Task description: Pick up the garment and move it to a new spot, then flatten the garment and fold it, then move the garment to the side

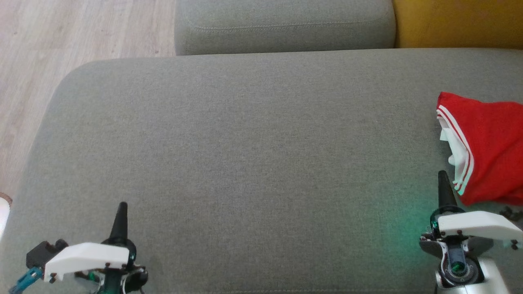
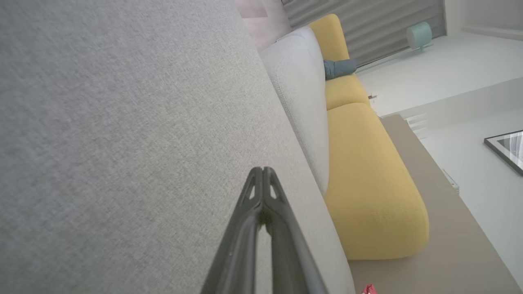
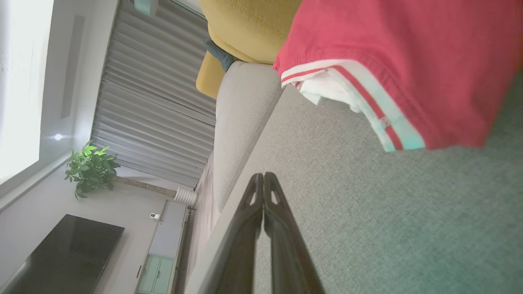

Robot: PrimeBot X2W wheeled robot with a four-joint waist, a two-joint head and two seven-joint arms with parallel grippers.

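Observation:
The garment [image 1: 488,143] is red with white-and-red striped trim and lies folded at the right edge of the grey sofa seat [image 1: 253,155]; in the right wrist view the garment [image 3: 408,61] fills the upper right. My right gripper [image 1: 443,179] is shut and empty, its tip just left of the garment's lower corner, and the right gripper [image 3: 263,176] hovers over bare seat fabric. My left gripper [image 1: 121,209] is shut and empty at the lower left, far from the garment. From the left wrist, the left gripper [image 2: 262,170] has its tips together over the seat.
A grey back cushion [image 1: 286,24] lies beyond the seat, with a yellow seat [image 1: 457,22] to its right. Wooden floor [image 1: 61,36] lies off the seat's left edge. The right wrist view takes in a potted plant [image 3: 90,167] and a dark television [image 3: 61,253].

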